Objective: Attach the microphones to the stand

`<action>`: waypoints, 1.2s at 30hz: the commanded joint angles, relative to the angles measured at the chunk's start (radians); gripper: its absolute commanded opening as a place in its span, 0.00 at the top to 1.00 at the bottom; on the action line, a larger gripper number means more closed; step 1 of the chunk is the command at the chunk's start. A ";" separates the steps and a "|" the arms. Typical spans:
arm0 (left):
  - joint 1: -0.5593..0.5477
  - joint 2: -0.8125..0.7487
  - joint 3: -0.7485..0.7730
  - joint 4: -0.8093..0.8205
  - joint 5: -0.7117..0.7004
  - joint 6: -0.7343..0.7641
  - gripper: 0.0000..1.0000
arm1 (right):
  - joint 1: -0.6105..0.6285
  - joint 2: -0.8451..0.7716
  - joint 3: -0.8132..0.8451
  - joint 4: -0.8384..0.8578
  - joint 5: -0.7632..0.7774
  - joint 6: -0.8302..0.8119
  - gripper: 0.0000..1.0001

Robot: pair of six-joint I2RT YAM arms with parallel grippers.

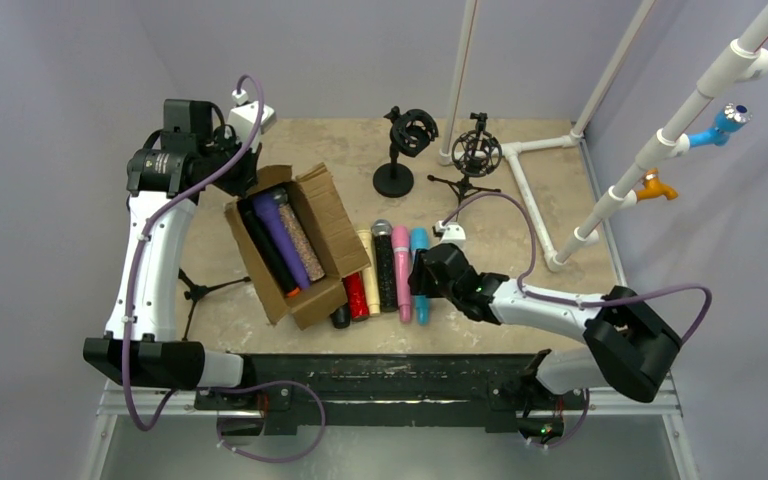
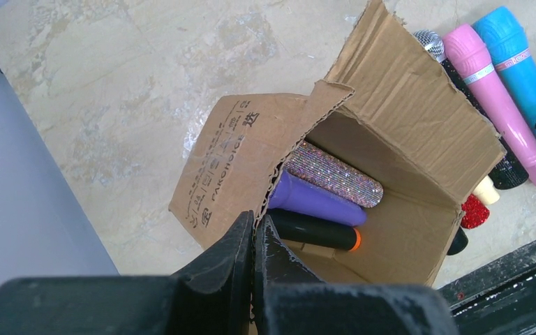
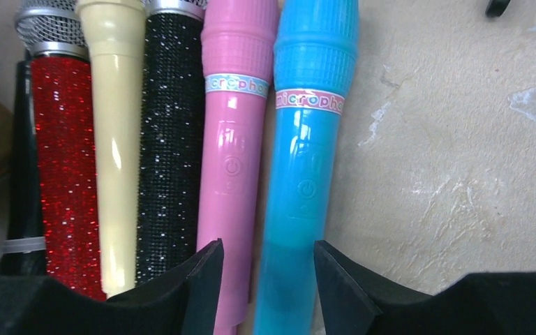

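A: While the right hand [image 3: 268, 255] hangs spread, what lies between its fingers [image 3: 202, 279]?
B: The blue microphone [image 3: 307, 160], flat on the bench [image 3: 460, 174], rightmost of 6 in a row.
A: And the left hand [image 2: 253, 227]?
B: Pressed together at the cardboard box [image 2: 230, 160] edge; 3 more microphones [image 2: 321, 202] lie inside.

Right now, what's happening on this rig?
The right gripper is open, fingers down either side of the blue microphone, the end one of a row lying on the table beside the cardboard box; it does not look gripped yet. The left gripper is shut at the box's flap edge; whether it pinches the cardboard is unclear. The purple microphone, silver glitter microphone and black microphone lie in the box. The round-base stand and tripod stand hold nothing.
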 commanded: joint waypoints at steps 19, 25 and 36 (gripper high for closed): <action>-0.002 -0.086 0.057 -0.034 0.118 0.183 1.00 | 0.360 0.175 0.623 0.108 0.078 -0.327 0.45; -0.002 -0.089 0.065 -0.047 0.079 0.197 1.00 | 0.375 0.408 0.796 0.178 0.021 -0.355 0.43; -0.002 -0.104 0.039 -0.046 0.103 0.189 1.00 | 0.369 0.649 0.960 0.217 0.096 -0.374 0.45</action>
